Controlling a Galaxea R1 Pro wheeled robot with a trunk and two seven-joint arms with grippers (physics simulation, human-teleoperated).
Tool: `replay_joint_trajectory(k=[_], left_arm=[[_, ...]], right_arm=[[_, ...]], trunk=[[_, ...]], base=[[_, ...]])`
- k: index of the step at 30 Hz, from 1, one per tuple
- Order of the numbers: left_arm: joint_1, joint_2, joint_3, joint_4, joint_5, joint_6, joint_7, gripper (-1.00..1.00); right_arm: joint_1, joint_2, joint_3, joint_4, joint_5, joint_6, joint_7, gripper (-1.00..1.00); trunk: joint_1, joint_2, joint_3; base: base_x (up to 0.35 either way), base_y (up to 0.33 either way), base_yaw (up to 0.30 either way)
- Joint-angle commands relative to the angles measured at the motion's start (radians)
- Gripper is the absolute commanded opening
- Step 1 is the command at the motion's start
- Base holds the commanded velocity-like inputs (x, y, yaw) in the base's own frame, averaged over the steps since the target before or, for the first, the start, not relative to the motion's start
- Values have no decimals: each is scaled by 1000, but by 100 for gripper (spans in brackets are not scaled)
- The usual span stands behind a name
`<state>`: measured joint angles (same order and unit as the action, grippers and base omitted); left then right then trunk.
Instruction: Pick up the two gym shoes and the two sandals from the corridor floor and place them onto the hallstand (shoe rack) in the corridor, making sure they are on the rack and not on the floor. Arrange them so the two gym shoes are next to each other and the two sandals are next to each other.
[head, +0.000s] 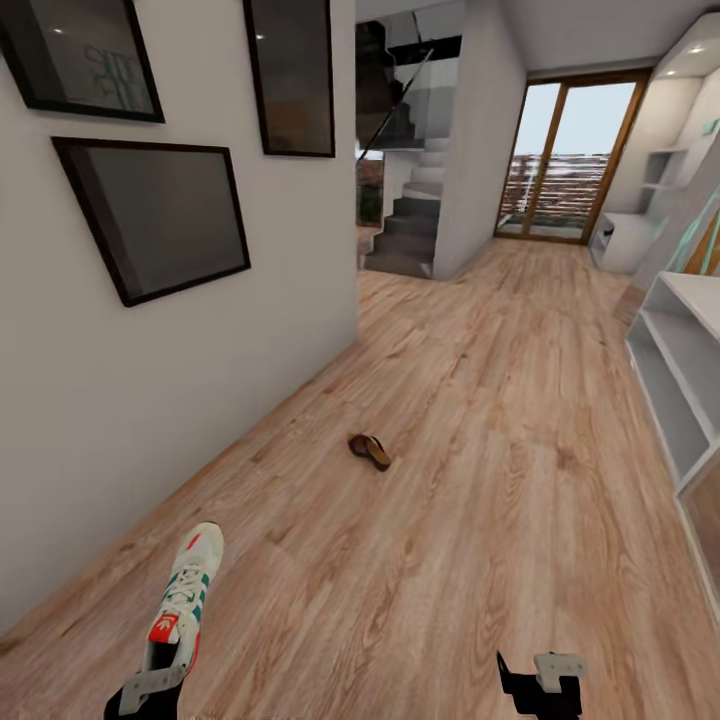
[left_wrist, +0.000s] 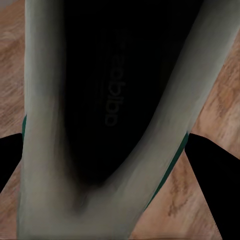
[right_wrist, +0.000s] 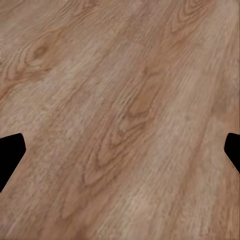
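Down at the lower left of the head view, the left tool (head: 150, 688) is clamped on the heel end of a gym shoe (head: 185, 600) — cream-white with green stripes and a red-orange tongue tag, its toe pointing up the frame and away from the robot. From the left wrist view the shoe (left_wrist: 115, 125) crowds the picture, its dark inside and pale rim running between the two black fingertips (left_wrist: 212, 165) at either edge, with wood floor (left_wrist: 220, 100) behind it.

At the lower right of the head view sits the right tool (head: 540, 680), its fingers spread apart and holding nothing; the right wrist view shows its black fingertips (right_wrist: 10, 152) at the two edges over bare planks (right_wrist: 120, 120).

Further out, near the middle of the head view, one brown sandal (head: 369, 450) lies flat on the corridor floor (head: 480, 420), well apart from the shoe. Along the right edge stands the light grey shoe rack (head: 675, 370) with its open tiers. Dark framed pictures (head: 155, 215) hang on the white wall at the left — beyond them, stairs (head: 405, 235) and a glazed door (head: 565, 160) close the corridor.
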<state>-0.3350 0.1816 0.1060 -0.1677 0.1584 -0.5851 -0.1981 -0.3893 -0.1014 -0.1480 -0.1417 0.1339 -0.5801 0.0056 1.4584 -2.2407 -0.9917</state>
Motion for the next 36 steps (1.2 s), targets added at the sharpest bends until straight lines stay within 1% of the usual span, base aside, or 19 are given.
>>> replay_joint_trajectory(k=[1,2,5,17,29,36], left_arm=[[-1,0,6,1,11,-1,-10,-100],[-1,0,6,2,20,-1,-10,-100],[-1,1,6,1,25,-1,-10,-100],[-1,1,6,2,27,-1,-10,-100],[-1,1,6,0,28,-2,-10,-100],[0,1,6,1,29,-2,-10,-100]], right_arm=[[0,0,-9,1,10,-3,1,100],[0,0,-9,1,10,-3,1,100],[0,0,-9,1,10,-3,1,100],[0,0,-9,0,10,-3,1,100],[0,0,-9,-1,10,-3,1,100],[0,-1,-9,-1,12,-3,4,100]], trunk=[[0,0,-1],[0,0,-1],[0,0,-1],[0,0,-1],[0,0,-1],[0,0,-1]], base=[[4,-275,276],[2,-276,276],[1,-277,276],[19,-277,276],[221,-243,276],[40,-29,26]])
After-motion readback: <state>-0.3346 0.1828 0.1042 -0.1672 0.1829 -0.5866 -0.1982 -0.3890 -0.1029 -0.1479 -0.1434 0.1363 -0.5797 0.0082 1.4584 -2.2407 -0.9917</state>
